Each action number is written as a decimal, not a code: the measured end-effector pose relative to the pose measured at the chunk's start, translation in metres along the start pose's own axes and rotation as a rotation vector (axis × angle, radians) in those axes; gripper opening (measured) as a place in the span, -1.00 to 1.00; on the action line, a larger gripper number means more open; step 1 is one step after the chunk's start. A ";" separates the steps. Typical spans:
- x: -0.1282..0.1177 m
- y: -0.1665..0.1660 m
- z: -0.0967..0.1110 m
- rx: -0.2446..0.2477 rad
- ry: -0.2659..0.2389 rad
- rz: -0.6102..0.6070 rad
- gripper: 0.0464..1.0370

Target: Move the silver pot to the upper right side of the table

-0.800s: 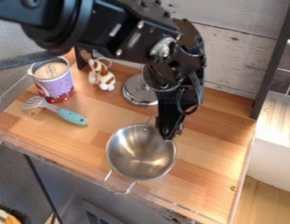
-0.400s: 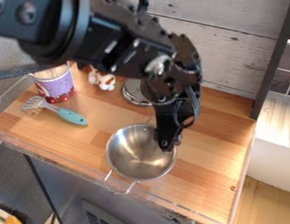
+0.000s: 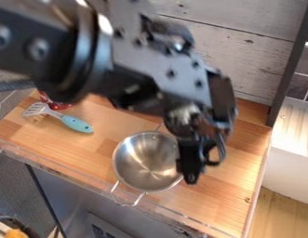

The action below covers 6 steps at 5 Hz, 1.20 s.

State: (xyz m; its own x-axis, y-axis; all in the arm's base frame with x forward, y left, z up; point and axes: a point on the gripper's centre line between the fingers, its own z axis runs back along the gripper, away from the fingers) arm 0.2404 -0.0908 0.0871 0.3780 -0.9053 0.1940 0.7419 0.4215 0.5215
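Silver pot point(image 3: 143, 162) on the table point(image 3: 224, 195), immediately left of the claw point(image 3: 190, 175). Can't tell whether claw is clenched or released. Move looks undone; upper-right placement, beyond the claw, remains.

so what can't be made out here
All in the camera view:
- right rim of the pot: behind the pincer
- whether they touch: lost in the slanted angle
- top of the red thing by the spatula: behind the arm
- orange thing, lower left: cut off by the edge
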 end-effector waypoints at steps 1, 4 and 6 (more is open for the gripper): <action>0.000 -0.013 -0.006 -0.012 0.066 0.047 0.93; -0.009 -0.040 -0.034 -0.074 0.080 0.190 0.93; -0.029 -0.039 -0.046 -0.093 0.109 0.263 0.90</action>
State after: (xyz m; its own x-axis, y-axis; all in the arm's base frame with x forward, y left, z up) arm 0.2259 -0.0781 0.0226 0.6172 -0.7557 0.2191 0.6563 0.6481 0.3863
